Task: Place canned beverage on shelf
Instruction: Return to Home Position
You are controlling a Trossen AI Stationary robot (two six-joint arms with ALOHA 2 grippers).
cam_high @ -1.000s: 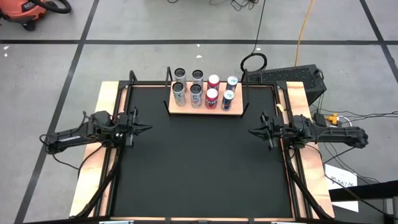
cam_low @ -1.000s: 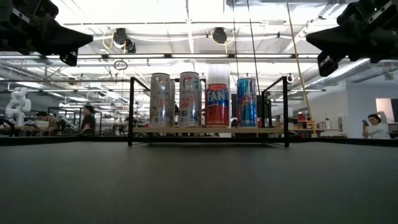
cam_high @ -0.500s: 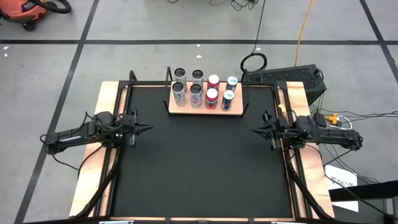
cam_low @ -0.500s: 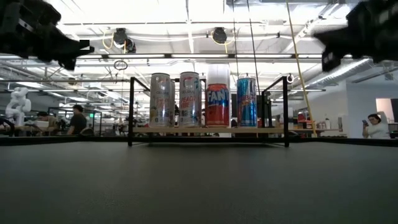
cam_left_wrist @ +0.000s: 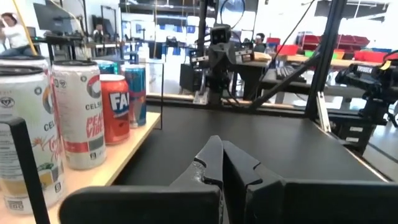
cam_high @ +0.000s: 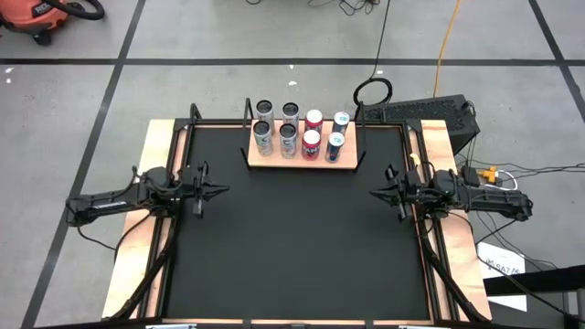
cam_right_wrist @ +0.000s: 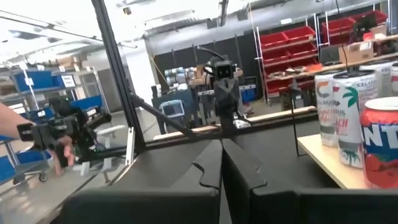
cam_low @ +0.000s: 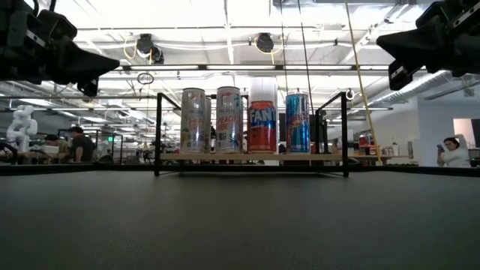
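Eight cans upright on the shelf at the far edge of the surface, left tool and right tool pressed together, empty, out at the sides; watch for a stray swing bumping the shelf and toppling cans.

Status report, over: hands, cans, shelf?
Left hand shut, empty, left side. Right hand shut, empty, right side. Eight cans upright on shelf. Nothing in the way.
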